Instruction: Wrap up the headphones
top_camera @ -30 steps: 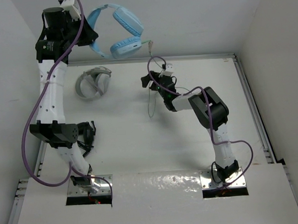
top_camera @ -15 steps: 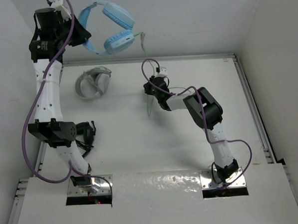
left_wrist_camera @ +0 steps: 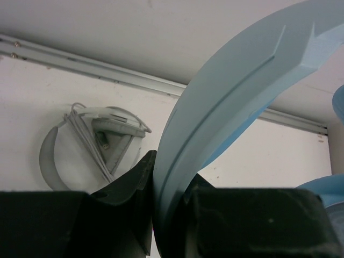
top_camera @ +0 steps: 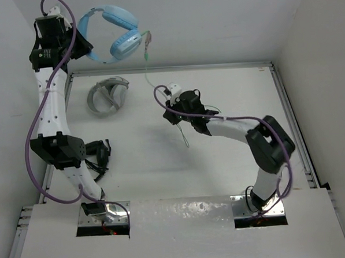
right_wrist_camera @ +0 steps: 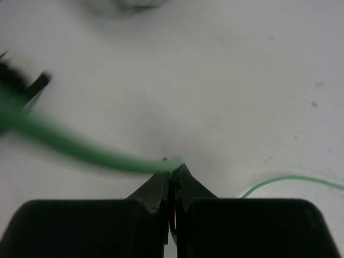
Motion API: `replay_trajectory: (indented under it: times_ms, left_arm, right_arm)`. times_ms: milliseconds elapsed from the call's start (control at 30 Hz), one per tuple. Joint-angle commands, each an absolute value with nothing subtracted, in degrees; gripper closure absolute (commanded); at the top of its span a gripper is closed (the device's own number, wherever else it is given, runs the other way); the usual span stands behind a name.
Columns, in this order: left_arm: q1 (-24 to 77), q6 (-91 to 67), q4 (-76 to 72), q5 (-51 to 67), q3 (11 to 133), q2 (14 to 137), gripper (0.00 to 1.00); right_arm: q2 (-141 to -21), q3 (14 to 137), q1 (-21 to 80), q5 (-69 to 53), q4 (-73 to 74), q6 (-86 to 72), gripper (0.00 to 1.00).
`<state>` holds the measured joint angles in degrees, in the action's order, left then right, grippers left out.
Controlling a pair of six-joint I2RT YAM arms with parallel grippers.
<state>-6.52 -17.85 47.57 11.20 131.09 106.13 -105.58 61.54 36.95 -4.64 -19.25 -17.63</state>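
From above, the left arm is reaching tall toward 11 o'clock, its left end effector clenching the headband so the headphones are hanging in the air at its 2 o'clock. The cable is dropping toward 5 o'clock to the right end effector, whose arm is stretching low over the tabletop. In the left wrist view, the fingers are squeezing the blue headband rising toward 1 o'clock, with the grey-white headphones lying at 10 o'clock, and in the right wrist view the closed tips are pinching the green cable, which is running off toward 9 o'clock.
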Motion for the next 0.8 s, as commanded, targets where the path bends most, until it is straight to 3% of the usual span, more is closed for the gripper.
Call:
replay_trajectory:
  times_ms: [0, 200, 300, 433, 600, 767]
  left_arm:
    - [-7.30, -21.20, 41.92, 10.99, 129.47, 106.96, 1.00]
    - [-0.64, -4.60, 39.03, 0.29, 119.83, 106.44, 1.00]
    - [6.38, 5.43, 36.39, -2.72, 113.23, 102.15, 1.00]
    - [14.14, 14.84, 31.73, -1.24, 99.62, 94.23, 1.00]
    - [20.47, 19.51, 37.43, 6.06, 96.69, 88.51, 1.00]
    - [26.18, 21.45, 42.97, 9.39, 94.57, 84.03, 1.00]
  right_arm:
    - [-96.08, 63.45, 42.70, -16.42, -4.78, 1.38, 1.00]
    - [-90.88, 87.67, 49.22, -17.15, 36.75, 12.56, 1.00]
    - [-90.70, 102.71, 49.83, -11.36, 46.72, 13.80, 1.00]
    - [-91.32, 117.40, 49.66, -0.73, 49.49, 18.79, 1.00]
    - [-91.14, 117.16, 47.56, 16.57, 42.56, 23.02, 1.00]
    - [-93.25, 118.92, 39.93, 21.62, 39.21, 20.23, 1.00]
